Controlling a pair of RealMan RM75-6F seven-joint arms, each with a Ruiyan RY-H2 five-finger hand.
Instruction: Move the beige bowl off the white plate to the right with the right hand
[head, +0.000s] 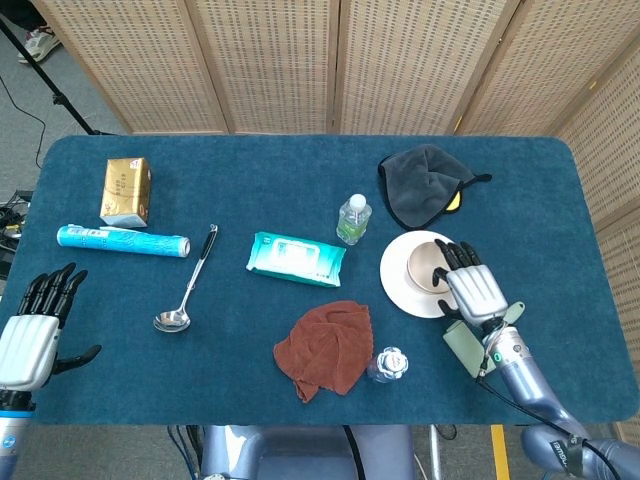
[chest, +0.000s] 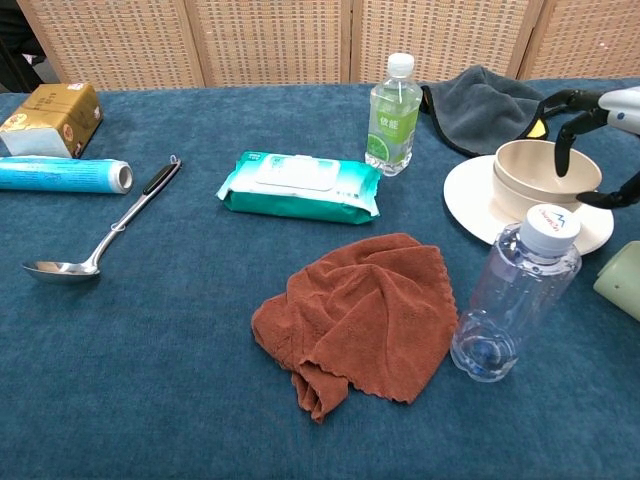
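Nearest me, at the table's front edge, I see a clear water bottle (head: 387, 364) standing beside a crumpled rust-brown cloth (head: 326, 347), with a pale green mug (head: 462, 347) lying just right of them. My right hand (head: 468, 283) hangs over the right side of the beige bowl (head: 429, 267), fingers (chest: 562, 133) spread and curved down at the rim, thumb below; I cannot tell whether they touch it, and the hand grips nothing. The bowl sits on the white plate (head: 400, 285). My left hand (head: 32, 328) hovers at the table's near left corner, fingers apart, empty. Mid-table lie a ladle (head: 186, 287), a teal wipes pack (head: 296, 259) and a small green-labelled bottle (head: 352, 219). Farther back lie a blue roll (head: 122, 240), a tan carton (head: 126, 190) and a dark grey cloth (head: 423, 182). Blue cloth covers the table (head: 280, 170); woven screens (head: 330, 60) stand behind it.
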